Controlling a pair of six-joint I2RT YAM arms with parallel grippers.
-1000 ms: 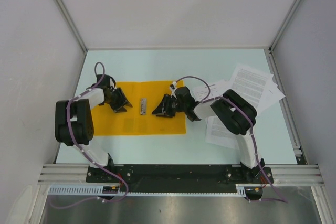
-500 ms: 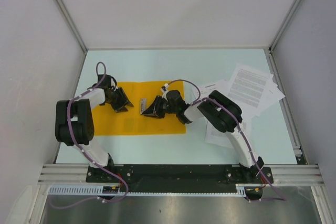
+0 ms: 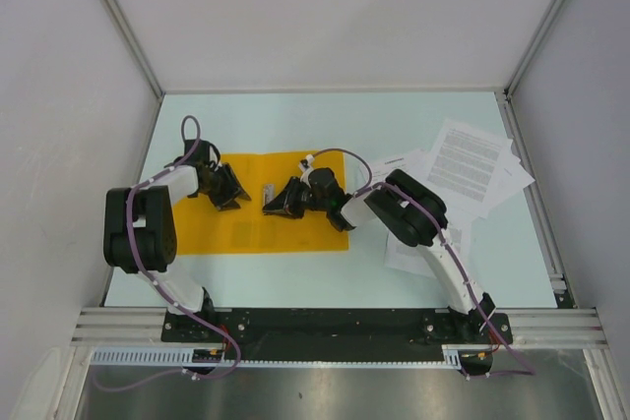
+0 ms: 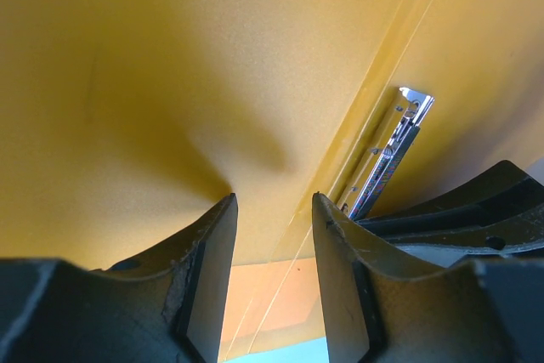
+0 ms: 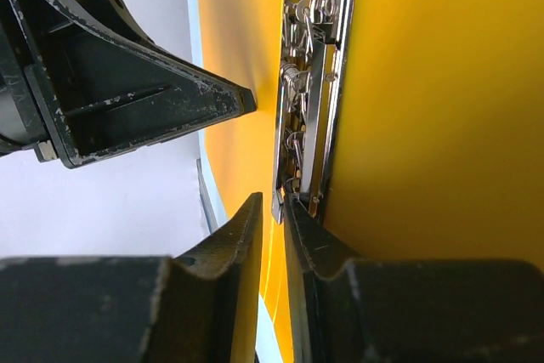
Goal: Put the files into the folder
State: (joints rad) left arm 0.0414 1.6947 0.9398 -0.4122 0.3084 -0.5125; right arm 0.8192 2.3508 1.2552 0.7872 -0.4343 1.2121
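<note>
Since a second ago, your right gripper [image 5: 274, 203] has slid left over the folder [image 3: 246, 233] and narrowed its jaws to a thin slit. That folder lies open and flat on the table [image 3: 295, 120], left of centre, with a metal clip [image 5: 310, 82] along its spine. Your right fingertips sit at the clip's near end; whether they pinch it, I cannot tell. The right arm stretches low, elbow bent over the files [image 3: 477, 169], which lie fanned at the table's right side. Your left gripper [image 4: 274, 201] rests tips-down on the folder's left half, jaws partly apart, holding nothing, its arm folded back.
</note>
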